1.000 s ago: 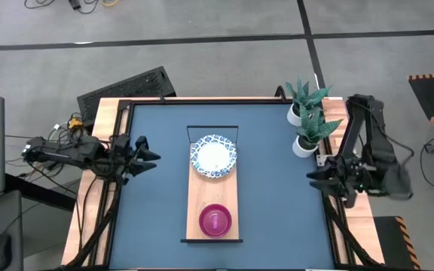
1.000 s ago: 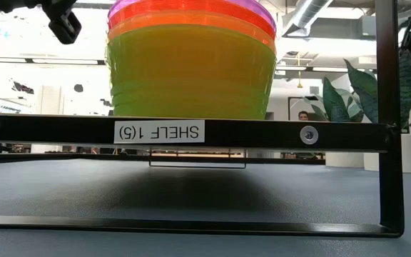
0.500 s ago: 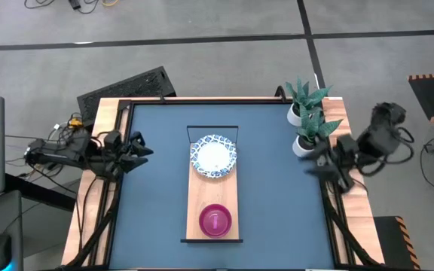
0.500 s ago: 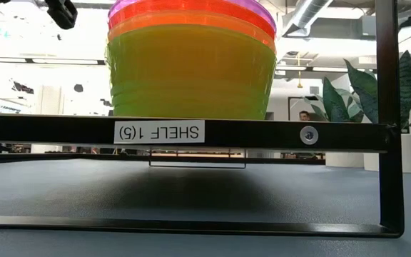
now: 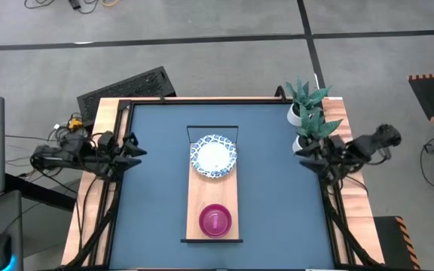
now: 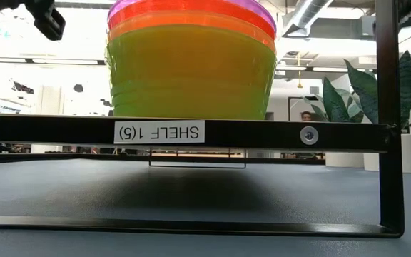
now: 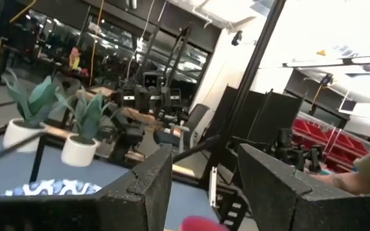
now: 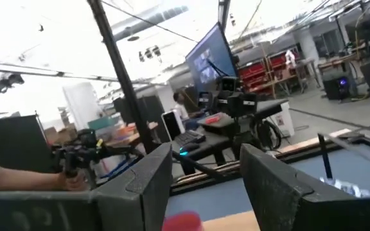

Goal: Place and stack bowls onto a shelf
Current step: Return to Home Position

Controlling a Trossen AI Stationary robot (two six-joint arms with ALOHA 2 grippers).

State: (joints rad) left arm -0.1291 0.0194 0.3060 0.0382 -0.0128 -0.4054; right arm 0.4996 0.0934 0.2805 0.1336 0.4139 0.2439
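Left gripper [image 5: 132, 148]: fingers apart, empty, parked at the left edge of the table [image 5: 157, 188]. Right gripper [image 5: 306, 154]: likewise apart and empty, at the right edge beside the potted plants [image 5: 307, 113]. Judged clear because nothing remains to carry: the shelf [image 5: 202, 197] holds the white dishes [image 5: 214, 156] at one end and the 4 coloured bowls [image 5: 215, 220] nested at the other.

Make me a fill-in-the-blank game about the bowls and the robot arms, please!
1. Seen from above, the top bowl of the coloured stack on the shelf is ____.
2. The white dish has a rim patterned in ____.
3. Next to the right gripper stand ____ potted plants.
4. The left gripper, at the table's left edge, holds nothing and its fingers are ____.

Missing words: purple; blue; two; open.
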